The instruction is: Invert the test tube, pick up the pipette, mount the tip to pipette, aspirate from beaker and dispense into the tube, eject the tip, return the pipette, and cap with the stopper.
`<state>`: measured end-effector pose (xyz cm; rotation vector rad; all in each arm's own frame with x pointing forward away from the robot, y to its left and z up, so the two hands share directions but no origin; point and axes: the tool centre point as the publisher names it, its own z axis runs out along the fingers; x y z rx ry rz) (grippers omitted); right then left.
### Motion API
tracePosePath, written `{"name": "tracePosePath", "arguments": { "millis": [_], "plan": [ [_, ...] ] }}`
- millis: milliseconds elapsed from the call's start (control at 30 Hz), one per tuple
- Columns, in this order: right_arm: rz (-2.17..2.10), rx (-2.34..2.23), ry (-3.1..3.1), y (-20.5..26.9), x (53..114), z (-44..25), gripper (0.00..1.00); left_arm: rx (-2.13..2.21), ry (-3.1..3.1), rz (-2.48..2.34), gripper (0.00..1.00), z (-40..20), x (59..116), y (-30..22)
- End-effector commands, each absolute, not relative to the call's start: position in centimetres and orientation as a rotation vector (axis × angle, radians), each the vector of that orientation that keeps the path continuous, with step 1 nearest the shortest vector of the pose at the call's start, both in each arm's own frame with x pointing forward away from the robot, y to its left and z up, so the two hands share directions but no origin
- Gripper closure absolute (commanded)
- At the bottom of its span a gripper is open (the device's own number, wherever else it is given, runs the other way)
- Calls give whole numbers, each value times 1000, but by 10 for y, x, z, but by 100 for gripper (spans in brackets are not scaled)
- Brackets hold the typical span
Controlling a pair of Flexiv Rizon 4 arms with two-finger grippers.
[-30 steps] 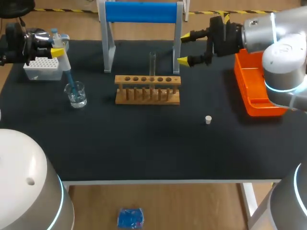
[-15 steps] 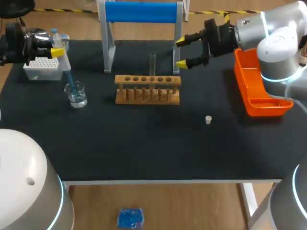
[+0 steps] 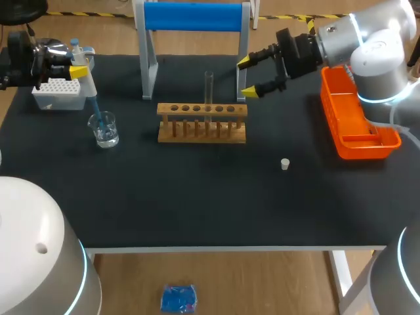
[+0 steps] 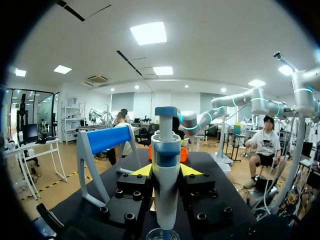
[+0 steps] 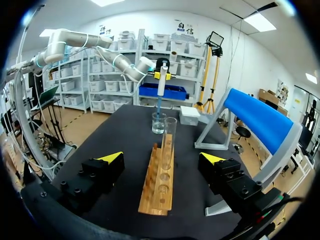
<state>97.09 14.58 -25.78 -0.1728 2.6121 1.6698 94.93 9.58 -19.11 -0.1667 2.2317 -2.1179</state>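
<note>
Pipette work occupies the table's left in the head view: my left gripper holds it upright with its tip down in the beaker, which I judge to be the aspirating step. My right gripper hangs wide open and empty, just beside the test tube standing in the wooden rack. The stopper lies well apart.

Left wrist view: both fingers clamp the pipette body from two sides, with the beaker rim underneath.

Right wrist view: the spread fingers frame the tube ahead, probably waiting to steady it for dispensing.
</note>
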Motion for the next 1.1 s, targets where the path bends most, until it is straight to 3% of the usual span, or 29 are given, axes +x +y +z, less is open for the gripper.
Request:
{"name": "tracePosePath", "arguments": {
  "millis": [33, 1100],
  "plan": [
    [1670, -217, 2639, 142, 967, -257, 0, -164, 2233, -2118, 100, -191, 950, 96],
    [1627, -243, 2680, 143, 960, -261, 0, -164, 2233, -2118, 100, -191, 950, 96]
  ]
}}
